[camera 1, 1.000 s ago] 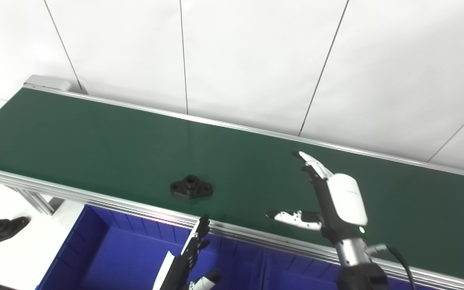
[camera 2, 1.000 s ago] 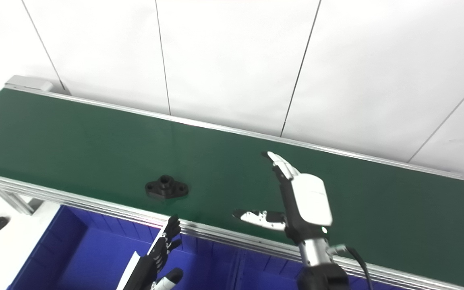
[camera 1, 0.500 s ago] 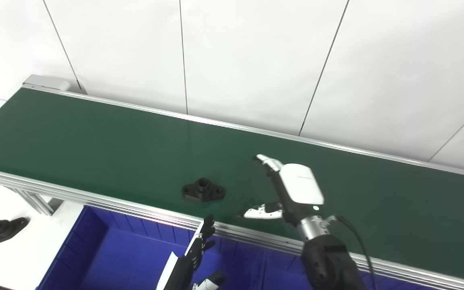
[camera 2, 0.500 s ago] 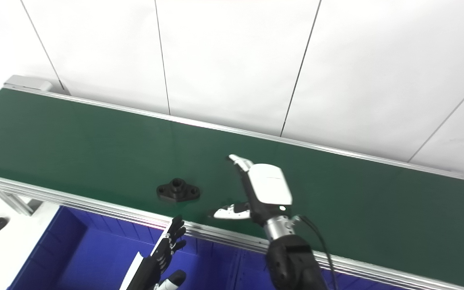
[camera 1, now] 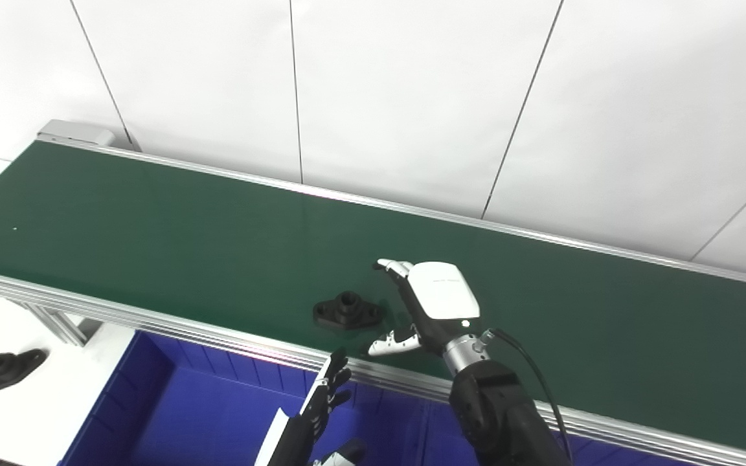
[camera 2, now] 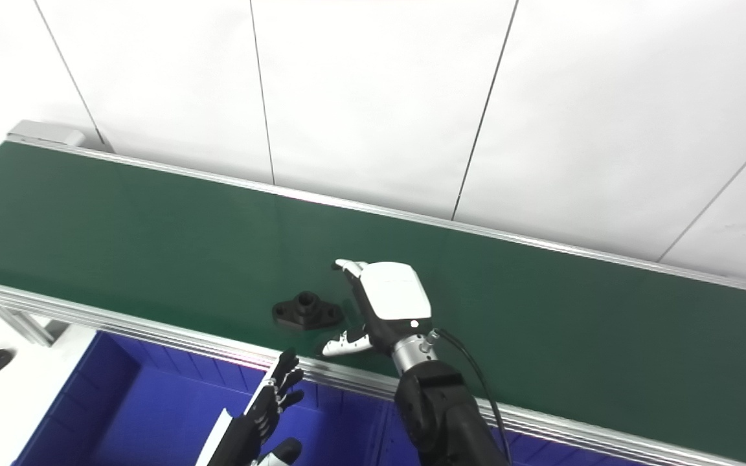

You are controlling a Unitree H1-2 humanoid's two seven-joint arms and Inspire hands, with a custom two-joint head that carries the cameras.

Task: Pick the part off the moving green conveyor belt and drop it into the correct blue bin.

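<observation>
A black flanged part (camera 1: 347,311) with a round hub lies on the green conveyor belt (camera 1: 153,220), near its front rail. My right hand (camera 1: 423,303) hovers low over the belt just right of the part, open, fingers and thumb spread toward it without touching. My left hand (camera 1: 322,401) is raised over the blue bin (camera 1: 172,414) below the belt's front rail, open with fingers straight and holding nothing.
A second black flanged part (camera 1: 2,369) lies on the white table at the lower left. The belt's aluminium front rail (camera 1: 153,323) runs between belt and bin. White wall panels stand behind the belt.
The part has ridden rightward on the belt. My right hand has swung left and down to meet it, staying open. The left hand has shifted slightly right.
</observation>
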